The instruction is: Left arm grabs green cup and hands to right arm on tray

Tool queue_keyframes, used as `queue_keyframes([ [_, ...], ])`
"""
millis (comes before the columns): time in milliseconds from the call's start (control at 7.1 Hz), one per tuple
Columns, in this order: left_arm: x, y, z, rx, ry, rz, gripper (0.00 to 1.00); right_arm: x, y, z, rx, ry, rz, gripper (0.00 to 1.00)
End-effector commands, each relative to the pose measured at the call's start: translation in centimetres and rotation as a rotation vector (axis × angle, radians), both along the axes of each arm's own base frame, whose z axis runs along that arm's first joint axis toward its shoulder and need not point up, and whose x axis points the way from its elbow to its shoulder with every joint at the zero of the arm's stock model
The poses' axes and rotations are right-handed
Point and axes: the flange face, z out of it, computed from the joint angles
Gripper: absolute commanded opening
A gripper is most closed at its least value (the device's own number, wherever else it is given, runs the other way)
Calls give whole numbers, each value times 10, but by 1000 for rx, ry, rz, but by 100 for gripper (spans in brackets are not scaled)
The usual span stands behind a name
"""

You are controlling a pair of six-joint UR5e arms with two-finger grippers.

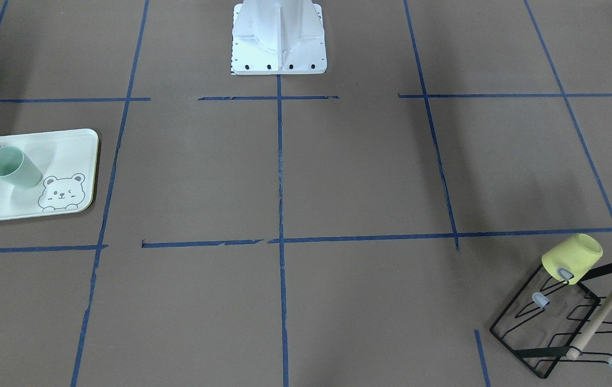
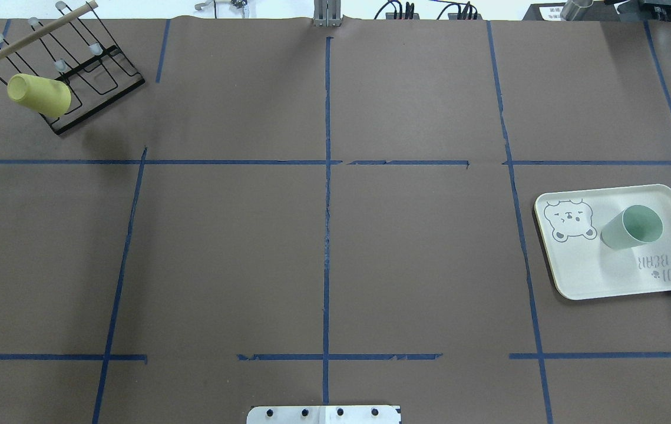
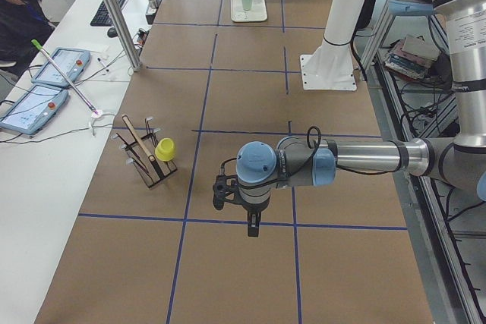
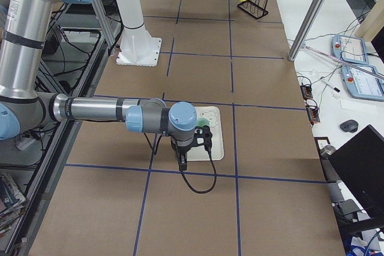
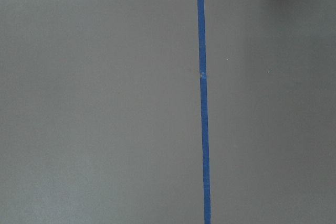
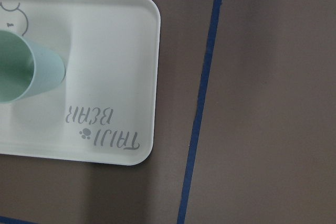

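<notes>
The green cup point(image 1: 13, 167) stands upright, mouth up, on the tray point(image 1: 64, 150) with the bear drawing. It also shows in the overhead view point(image 2: 631, 227) on the tray point(image 2: 606, 277), and at the left edge of the right wrist view point(image 6: 21, 72). The left gripper point(image 3: 253, 229) hangs high above the bare table, far from the cup; I cannot tell if it is open or shut. The right gripper point(image 4: 182, 163) hangs above the tray point(image 4: 216, 142), near the cup point(image 4: 203, 123); I cannot tell its state. Neither gripper shows in the overhead, front or wrist views.
A yellow cup point(image 2: 39, 94) hangs on a black wire rack point(image 2: 99, 76) at the table's far left corner; it also shows in the front view point(image 1: 571, 258). The white robot base point(image 1: 279, 37) stands at the table's middle edge. Blue tape lines grid the brown table.
</notes>
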Motion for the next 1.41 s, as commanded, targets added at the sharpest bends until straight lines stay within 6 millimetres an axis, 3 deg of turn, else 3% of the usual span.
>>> queue_keyframes([
  [0,0,0,0,-1,-1,2,100,0,0,1,-4,-3,3,100],
  [1268,1,9,11,-29,1,0,100,0,-1,-3,31,-8,1,100],
])
